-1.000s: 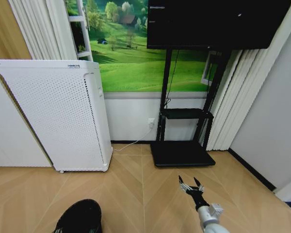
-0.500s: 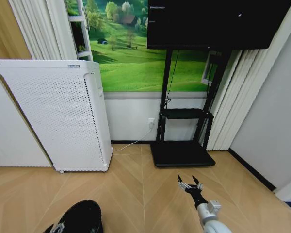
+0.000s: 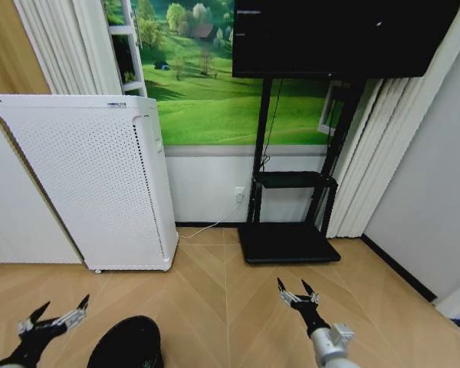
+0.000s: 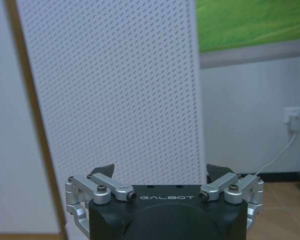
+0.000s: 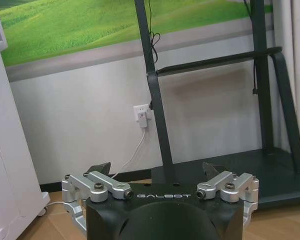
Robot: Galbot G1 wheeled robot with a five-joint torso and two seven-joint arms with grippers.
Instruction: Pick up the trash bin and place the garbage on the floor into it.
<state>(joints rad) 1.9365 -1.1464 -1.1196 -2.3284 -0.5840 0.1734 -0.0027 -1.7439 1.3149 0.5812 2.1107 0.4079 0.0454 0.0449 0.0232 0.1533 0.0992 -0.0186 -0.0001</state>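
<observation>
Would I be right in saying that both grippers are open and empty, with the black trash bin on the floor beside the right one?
Not quite: in the head view the trash bin stands beside the left gripper, not the right gripper. The rest holds: both grippers are open and empty.

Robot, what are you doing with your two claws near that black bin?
Nothing is being held yet. The left gripper is open and hovers low over the wooden floor, just left of the trash bin at the bottom of the head view. The right gripper is open too, held out over bare floor in front of the black TV stand. The bin stands on the floor, untouched.
</observation>
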